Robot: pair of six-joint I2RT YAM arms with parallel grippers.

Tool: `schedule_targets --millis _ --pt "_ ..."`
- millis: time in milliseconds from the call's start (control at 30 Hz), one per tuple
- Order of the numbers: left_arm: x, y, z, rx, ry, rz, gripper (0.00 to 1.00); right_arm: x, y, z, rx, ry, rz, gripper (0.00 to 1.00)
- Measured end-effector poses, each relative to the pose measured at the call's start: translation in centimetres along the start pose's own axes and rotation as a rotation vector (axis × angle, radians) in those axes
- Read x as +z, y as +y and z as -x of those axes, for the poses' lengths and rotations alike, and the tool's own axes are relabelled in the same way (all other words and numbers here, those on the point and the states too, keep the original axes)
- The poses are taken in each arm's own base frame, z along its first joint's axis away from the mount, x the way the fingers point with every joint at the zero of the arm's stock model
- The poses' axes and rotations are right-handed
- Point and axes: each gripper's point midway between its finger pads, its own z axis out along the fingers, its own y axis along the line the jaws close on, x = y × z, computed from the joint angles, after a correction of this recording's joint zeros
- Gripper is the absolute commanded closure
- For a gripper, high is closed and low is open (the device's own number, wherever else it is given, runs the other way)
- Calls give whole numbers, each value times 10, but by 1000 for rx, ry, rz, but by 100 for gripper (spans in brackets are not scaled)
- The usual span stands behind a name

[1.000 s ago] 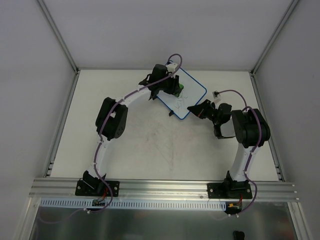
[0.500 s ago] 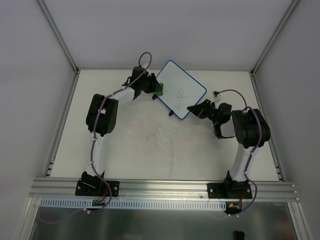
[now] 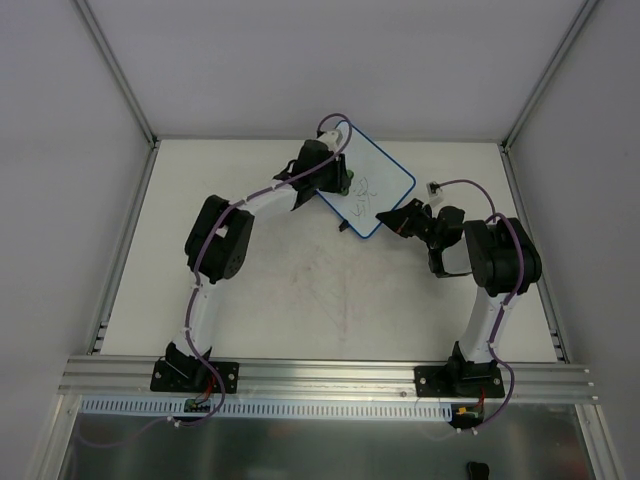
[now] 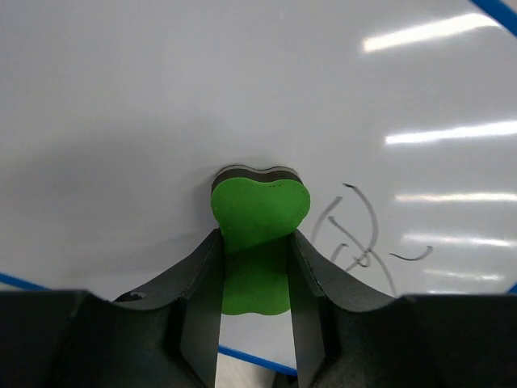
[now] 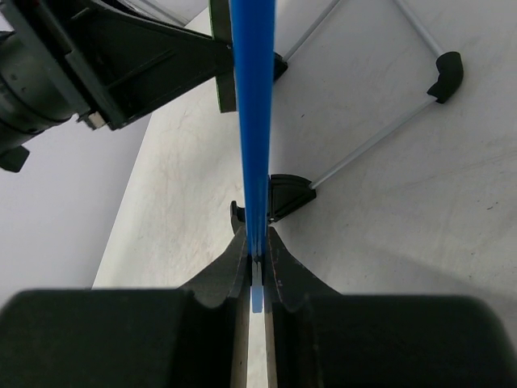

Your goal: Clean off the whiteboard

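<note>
On the pale, scuffed desk (image 3: 300, 290), the right arm reaches from its base at the near edge toward the far middle. The right hand (image 3: 383, 217) is closed on the near corner of the whiteboard (image 3: 385, 185). In the right wrist view, this hand (image 5: 255, 242) pinches the thin blue rim of the whiteboard (image 5: 252, 121), which is seen edge-on and runs straight up between the two fingers. A black foot (image 5: 287, 196) shows just beside the rim, low against the desk (image 5: 388, 210).

The whiteboard lies in the far part of the desk, a little right of centre and turned cornerwise. Black scribbles (image 3: 362, 188) mark its middle.

Farther back, the left arm arches across to the board's left side, and the left hand (image 3: 335, 178) is over the board there. In the left wrist view, this hand (image 4: 257, 242) grips a green eraser (image 4: 260, 202) between both fingers. The eraser's dark face is pressed on the white surface (image 4: 161, 97), with the scribbles (image 4: 359, 238) just to its right.
</note>
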Motion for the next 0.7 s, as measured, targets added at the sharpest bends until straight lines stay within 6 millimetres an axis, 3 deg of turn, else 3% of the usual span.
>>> schedule_targets --millis 167,400,500,700 --pt "1 -51 -5 127 3 -98 100 0 -1 0 1 0 -3 99" --pt "-2 -98 -16 267 13 -210 100 -1 -2 0 3 -1 -6 99" --pt "-3 -105 -20 299 19 -209 100 -1 -2 0 4 0 -6 99" --pt "-4 -98 -16 262 31 -162 100 -1 -1 0 2 0 -4 99"
